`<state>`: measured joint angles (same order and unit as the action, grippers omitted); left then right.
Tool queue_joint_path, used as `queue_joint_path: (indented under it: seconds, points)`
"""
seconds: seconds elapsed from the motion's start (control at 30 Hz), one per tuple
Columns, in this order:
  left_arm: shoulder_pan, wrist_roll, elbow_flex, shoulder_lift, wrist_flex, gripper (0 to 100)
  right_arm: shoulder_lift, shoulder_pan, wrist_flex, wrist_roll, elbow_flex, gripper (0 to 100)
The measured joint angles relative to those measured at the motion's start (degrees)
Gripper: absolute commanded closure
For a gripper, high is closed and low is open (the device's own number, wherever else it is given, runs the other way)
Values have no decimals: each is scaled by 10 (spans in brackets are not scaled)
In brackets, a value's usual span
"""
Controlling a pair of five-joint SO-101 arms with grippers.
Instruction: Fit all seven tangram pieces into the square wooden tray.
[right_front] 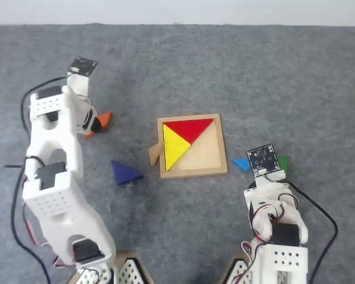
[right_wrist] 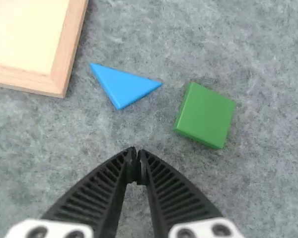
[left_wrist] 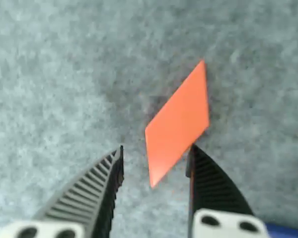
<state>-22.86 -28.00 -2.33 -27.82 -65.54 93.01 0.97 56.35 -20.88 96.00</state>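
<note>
The square wooden tray lies mid-table and holds a red triangle and a yellow triangle. A tan piece leans at the tray's left side. A dark blue triangle lies further left. My left gripper is open low over an orange parallelogram, whose near corner sits between the fingers. My right gripper is shut and empty, just short of a light blue triangle and a green square. The tray's corner lies beside the blue triangle.
Grey carpet covers the table. The left arm's white body stands along the left side, with black cables beside it. The right arm's base sits at the front right. Open carpet stretches behind the tray.
</note>
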Motion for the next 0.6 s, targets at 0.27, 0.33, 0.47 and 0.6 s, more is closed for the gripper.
queue_joint_path:
  seconds: [0.27, 0.33, 0.47, 0.6]
  points:
    - [40, -11, -20, 0, 1, 794, 0, 0, 0, 0, 0, 989]
    - [49, 4, -33, -4, 14, 794, 0, 0, 0, 0, 0, 989]
    - [47, 51, -55, -6, 54, 794, 0, 0, 0, 0, 0, 989]
    - [44, 83, -60, -6, 76, 794, 0, 0, 0, 0, 0, 989]
